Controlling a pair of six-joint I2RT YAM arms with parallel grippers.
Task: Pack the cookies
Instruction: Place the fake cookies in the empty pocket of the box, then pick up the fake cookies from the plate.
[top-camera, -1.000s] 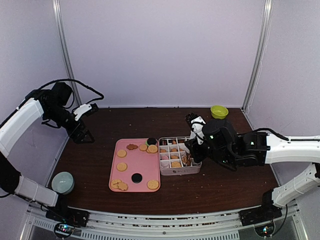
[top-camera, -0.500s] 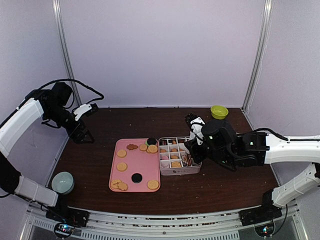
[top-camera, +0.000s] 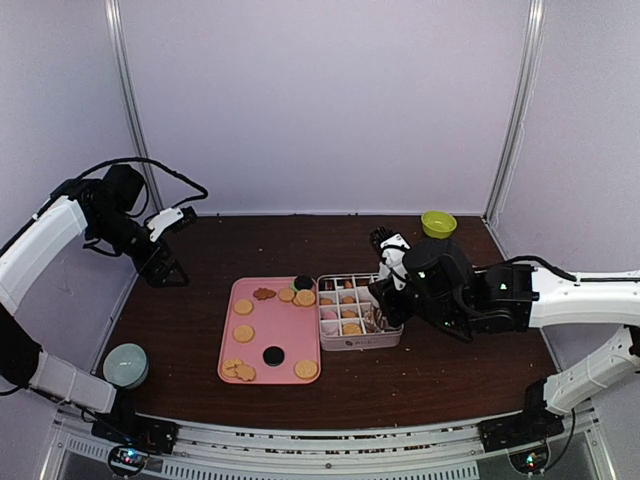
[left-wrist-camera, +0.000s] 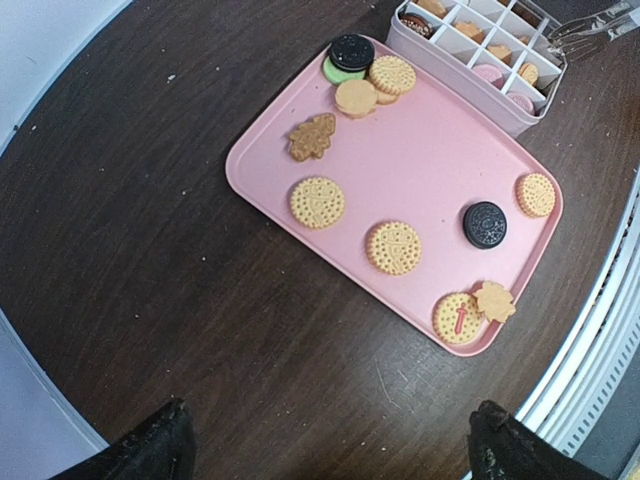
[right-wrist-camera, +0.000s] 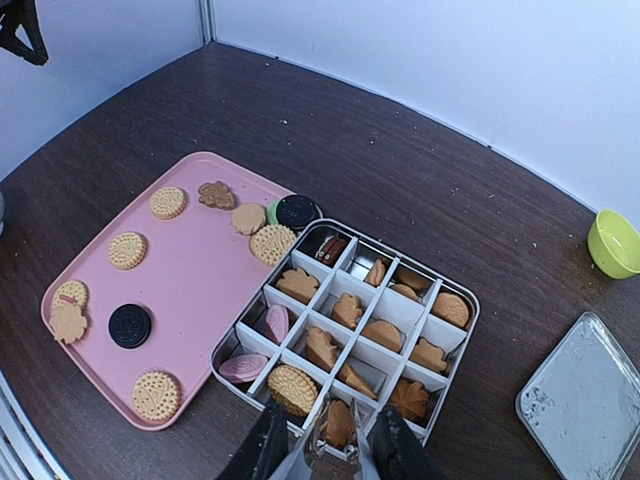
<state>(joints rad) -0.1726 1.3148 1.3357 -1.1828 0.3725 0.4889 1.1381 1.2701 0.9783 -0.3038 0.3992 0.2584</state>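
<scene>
Nothing moved: right jaws pinch tongs (left-wrist-camera: 585, 25) over the box (right-wrist-camera: 398, 260); left jaws, raised, gape empty.

Top external: fixed high behind the near edge, aimed down and forward; whole table (top-camera: 200, 300) and far wall (top-camera: 320, 100) taken in from afar.
Left wrist: held high at the left, pointed steeply down at the pink tray (left-wrist-camera: 430, 170); a corner of the divided box (left-wrist-camera: 455, 80) caught upper right.
Right wrist: set close above the divided box, tilted forward; tray, yellow-green bowl (right-wrist-camera: 615, 243), far wall included.
Tray and box shared by all three.
</scene>
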